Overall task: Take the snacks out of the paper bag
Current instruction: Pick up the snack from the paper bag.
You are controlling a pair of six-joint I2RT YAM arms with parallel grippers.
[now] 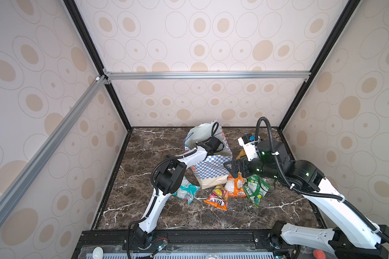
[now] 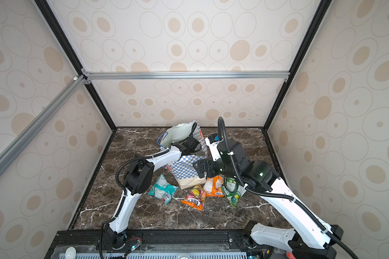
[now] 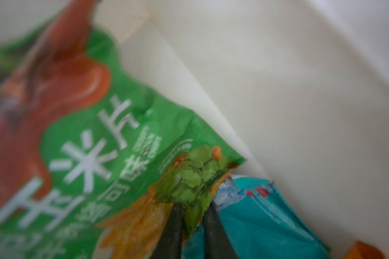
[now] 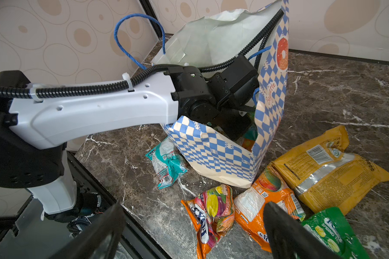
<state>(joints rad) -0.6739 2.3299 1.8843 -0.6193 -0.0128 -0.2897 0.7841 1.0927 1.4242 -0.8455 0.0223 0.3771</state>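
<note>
The white paper bag (image 1: 211, 172) (image 4: 213, 152) with the blue checkered band stands upright at mid-table. My left arm reaches down into it. Inside, my left gripper (image 3: 193, 207) is shut on the corner of a green snack packet (image 3: 99, 134), which lies over a teal packet (image 3: 256, 219). My right gripper (image 1: 231, 167) (image 4: 194, 205) hangs open and empty just right of the bag, above snacks lying on the table: a teal packet (image 1: 186, 190), an orange fruit-print one (image 1: 217, 197), an orange one (image 1: 235, 185), a green one (image 1: 255, 188) and a yellow one (image 4: 330, 170).
The marble table (image 1: 157, 157) is walled by patterned panels at the back and both sides. A blue cord handle (image 4: 135, 33) sticks up from the bag's left side. The black rail (image 1: 189, 235) runs along the front edge.
</note>
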